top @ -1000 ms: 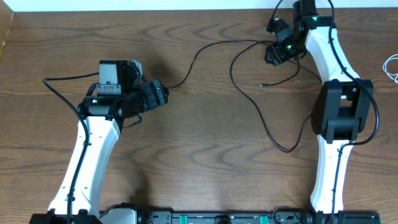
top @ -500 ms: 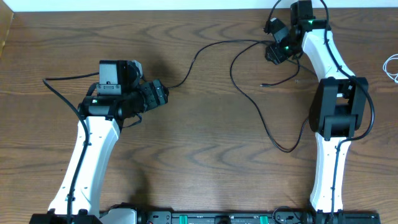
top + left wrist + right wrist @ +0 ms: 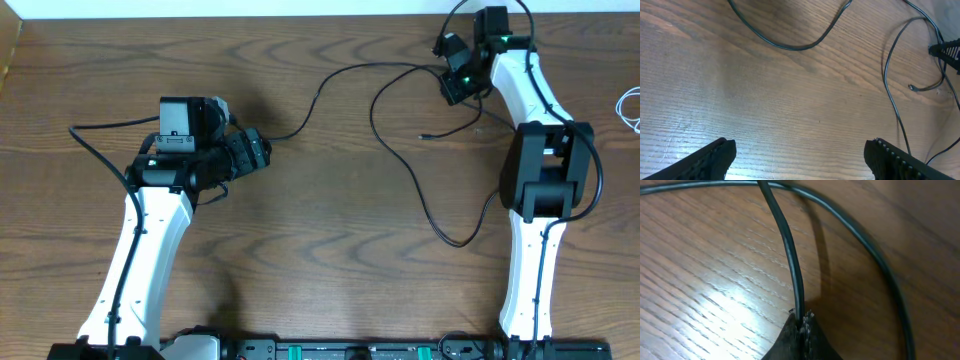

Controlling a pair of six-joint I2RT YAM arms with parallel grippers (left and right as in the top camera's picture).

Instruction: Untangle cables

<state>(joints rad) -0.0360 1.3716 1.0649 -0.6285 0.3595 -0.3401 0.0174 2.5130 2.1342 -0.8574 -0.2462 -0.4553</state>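
right clamps the black cable, left stands wide

brown wood-grain table [image 3: 330, 250], white strip [image 3: 250, 8] beyond its far edge. right gripper [image 3: 802, 327] is pinched tight on the black cable [image 3: 789, 255] near that far edge. left gripper [image 3: 800, 162] gapes over bare wood, the cable curving ahead of it, untouched. white cable [image 3: 630, 108] sits at the table's right edge, well apart from both.

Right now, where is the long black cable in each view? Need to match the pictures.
Overhead: the long thin black cable runs from left of centre across the top to the right gripper, then loops down centre-right.
Left wrist: the cable arcs across top centre, with more strands at right.
Right wrist: the cable runs down the centre, pinched in the shut gripper.
Shared landmark: the right gripper, at the left wrist view's right edge.
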